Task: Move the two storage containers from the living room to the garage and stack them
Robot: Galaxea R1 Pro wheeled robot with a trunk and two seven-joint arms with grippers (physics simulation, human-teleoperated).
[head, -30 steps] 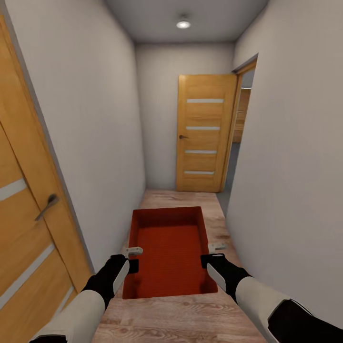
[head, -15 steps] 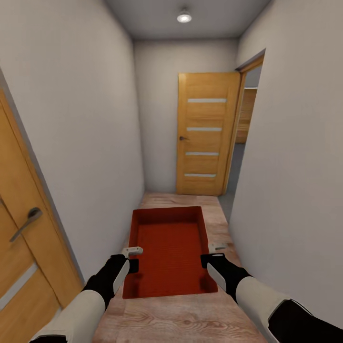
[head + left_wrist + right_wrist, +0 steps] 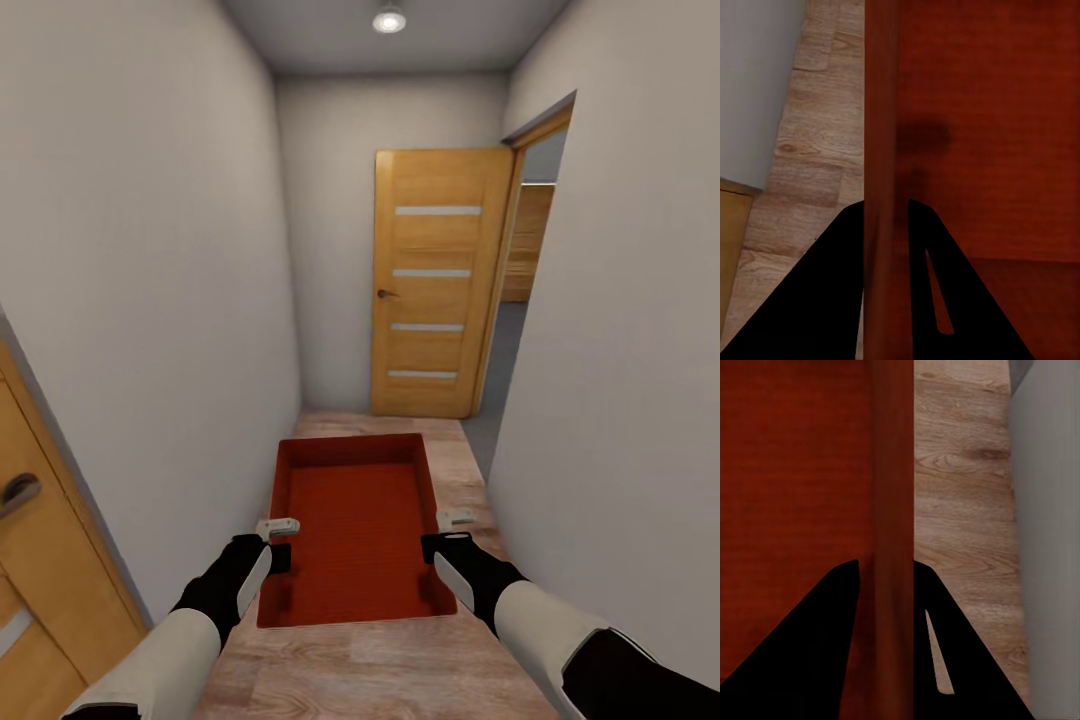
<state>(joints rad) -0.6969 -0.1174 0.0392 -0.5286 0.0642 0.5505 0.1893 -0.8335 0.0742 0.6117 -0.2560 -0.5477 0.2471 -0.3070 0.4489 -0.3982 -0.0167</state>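
Both grippers clamp the container (image 3: 352, 520) walls (fingertips hidden).

Head looks down corridor; wrists close on container (image 3: 355, 530).

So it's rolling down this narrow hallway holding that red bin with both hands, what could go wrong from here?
Each gripper, left and right, pinches only a thin side wall of the storage container. A jolt could perhaps let one wall slip, tipping the bin onto the wood floor. The hallway is tight: the right wall lies close beside the bin, and turning through the doorway past the open door might clip a corner.
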